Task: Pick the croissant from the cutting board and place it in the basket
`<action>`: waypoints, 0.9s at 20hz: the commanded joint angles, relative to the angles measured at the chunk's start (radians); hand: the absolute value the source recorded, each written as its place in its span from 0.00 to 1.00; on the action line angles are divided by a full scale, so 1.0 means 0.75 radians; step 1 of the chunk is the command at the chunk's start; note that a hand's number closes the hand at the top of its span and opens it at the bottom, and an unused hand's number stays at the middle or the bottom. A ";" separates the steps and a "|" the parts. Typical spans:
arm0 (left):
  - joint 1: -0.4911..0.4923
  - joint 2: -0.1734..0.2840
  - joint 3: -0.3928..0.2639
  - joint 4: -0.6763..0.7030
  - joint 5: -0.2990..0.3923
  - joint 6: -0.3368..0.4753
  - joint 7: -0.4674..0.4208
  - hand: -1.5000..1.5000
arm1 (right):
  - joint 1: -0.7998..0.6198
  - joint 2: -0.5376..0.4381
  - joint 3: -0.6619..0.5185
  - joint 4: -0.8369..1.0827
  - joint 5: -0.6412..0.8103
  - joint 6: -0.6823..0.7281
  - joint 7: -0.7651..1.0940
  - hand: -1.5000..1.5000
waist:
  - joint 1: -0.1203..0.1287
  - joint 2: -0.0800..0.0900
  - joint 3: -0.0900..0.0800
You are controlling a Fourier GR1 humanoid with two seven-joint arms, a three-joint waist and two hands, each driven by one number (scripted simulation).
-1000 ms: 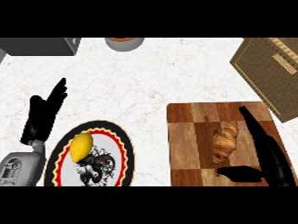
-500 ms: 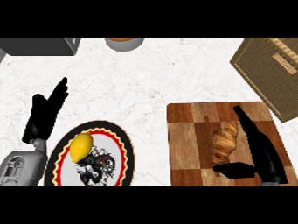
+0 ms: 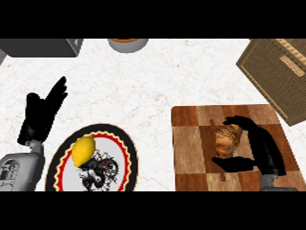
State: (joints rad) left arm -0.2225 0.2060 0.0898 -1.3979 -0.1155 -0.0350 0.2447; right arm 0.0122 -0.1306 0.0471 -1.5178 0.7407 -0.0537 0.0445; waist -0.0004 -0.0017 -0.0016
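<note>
A golden-brown croissant (image 3: pixel 225 139) lies on the wooden cutting board (image 3: pixel 190 134) at the lower right. My right hand (image 3: pixel 264 149) is beside it on its right. The fingers curl over the croissant's far end and the thumb (image 3: pixel 232 163) hooks round its near end, so the hand is shut on it. The croissant still rests on the board. The woven basket (image 3: pixel 284 74) stands at the upper right, just beyond the board's far right corner. My left hand (image 3: pixel 41 116) rests open at the left, fingers pointing up, holding nothing.
A round patterned plate (image 3: pixel 62 167) with a lemon (image 3: pixel 84 150) on it lies at the lower left, beside the left hand. A dark grey box (image 3: pixel 36 47) and a small round bowl (image 3: pixel 127 44) stand at the counter's far edge.
My right hand's fingers, straight along the croissant's right side before, have curled over its far end, and the thumb has closed in under its near end. The left hand has not moved.
</note>
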 commanded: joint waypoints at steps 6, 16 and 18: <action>0.018 -0.029 -0.017 0.016 -0.025 0.012 -0.025 0.50 | -0.081 -0.107 0.161 0.053 0.294 0.046 0.002 1.00 | 0.018 0.003 0.001; -0.007 -0.019 -0.012 0.030 -0.044 0.019 -0.020 0.50 | -0.534 -0.206 0.426 0.244 0.581 0.464 0.007 1.00 | 0.019 0.004 0.001; -0.005 -0.043 -0.031 0.013 -0.064 0.039 -0.025 0.50 | -0.561 -0.292 0.336 0.319 0.561 0.364 -0.163 1.00 | 0.009 0.004 0.002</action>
State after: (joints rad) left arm -0.2282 0.1807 0.0656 -1.3954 -0.1472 -0.0246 0.2380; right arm -0.3288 -0.3046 0.3160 -1.3233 1.1410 0.2068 0.0020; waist 0.0207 -0.0025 -0.0058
